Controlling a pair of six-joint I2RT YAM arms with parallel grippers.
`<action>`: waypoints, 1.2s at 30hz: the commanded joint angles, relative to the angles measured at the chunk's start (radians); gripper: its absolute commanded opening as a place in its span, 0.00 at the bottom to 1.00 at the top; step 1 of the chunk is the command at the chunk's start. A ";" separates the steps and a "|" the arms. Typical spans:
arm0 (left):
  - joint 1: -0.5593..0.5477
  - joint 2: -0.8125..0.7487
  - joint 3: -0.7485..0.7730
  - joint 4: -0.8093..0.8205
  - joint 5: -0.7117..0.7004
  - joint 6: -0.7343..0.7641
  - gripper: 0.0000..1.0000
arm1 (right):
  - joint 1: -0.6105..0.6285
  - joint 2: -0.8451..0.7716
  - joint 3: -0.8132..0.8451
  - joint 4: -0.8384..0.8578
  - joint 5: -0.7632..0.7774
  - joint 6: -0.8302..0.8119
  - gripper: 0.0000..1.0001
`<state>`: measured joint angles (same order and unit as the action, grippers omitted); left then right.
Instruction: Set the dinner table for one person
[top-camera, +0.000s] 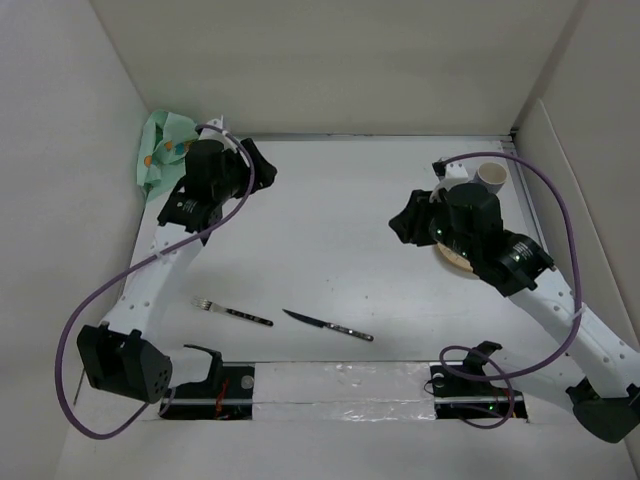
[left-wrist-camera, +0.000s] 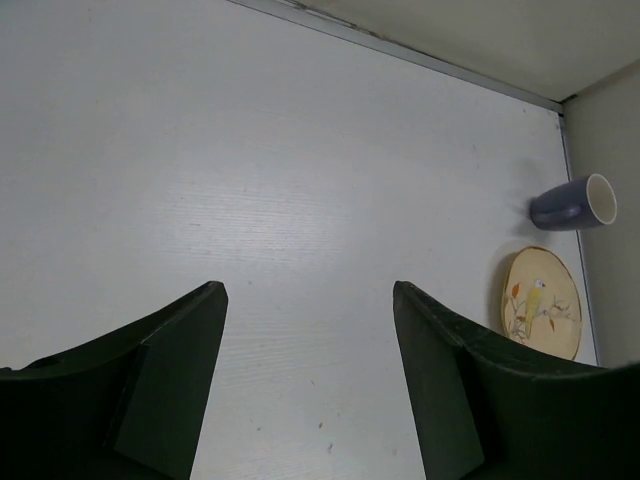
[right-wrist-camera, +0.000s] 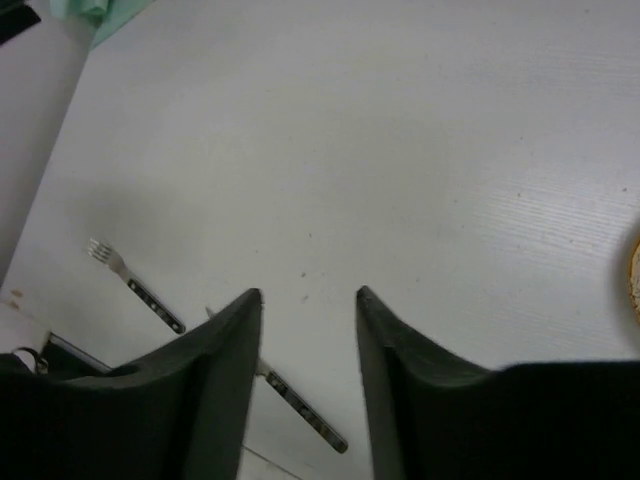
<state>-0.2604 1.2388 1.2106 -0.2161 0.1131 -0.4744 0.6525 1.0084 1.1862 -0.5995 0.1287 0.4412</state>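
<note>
The dinner table (top-camera: 330, 220) is a white top walled by white panels. A fork (top-camera: 231, 312) and a knife (top-camera: 328, 325) lie near its front edge, apart from each other. A patterned plate (top-camera: 452, 262) sits at the right, partly hidden under my right arm, and a cup (top-camera: 491, 177) stands upright behind it. My left gripper (top-camera: 257, 164) hovers open and empty at the back left; its wrist view shows the cup (left-wrist-camera: 572, 203) and plate (left-wrist-camera: 541, 302) far ahead. My right gripper (top-camera: 404, 224) is open and empty, with the fork (right-wrist-camera: 135, 286) and knife (right-wrist-camera: 303, 405) in its wrist view.
A crumpled mint-green placemat (top-camera: 160, 150) lies bunched in the back left corner, behind the left arm, and shows again as the placemat (right-wrist-camera: 100, 12) at the top left of the right wrist view. Purple cables loop beside both arms. A taped strip (top-camera: 340, 385) runs along the front edge.
</note>
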 joint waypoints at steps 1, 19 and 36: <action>0.021 0.033 0.102 -0.052 -0.085 -0.040 0.64 | -0.019 -0.039 -0.016 0.055 -0.050 -0.001 0.39; 0.358 0.822 0.656 -0.176 -0.279 -0.012 0.30 | -0.028 -0.007 0.055 -0.042 -0.055 -0.025 0.00; 0.389 1.269 1.037 -0.108 -0.256 -0.070 0.60 | -0.001 0.114 0.067 -0.074 -0.100 0.011 0.33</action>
<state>0.1139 2.4924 2.2272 -0.3729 -0.1551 -0.5274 0.6422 1.1130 1.2057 -0.6815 0.0475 0.4461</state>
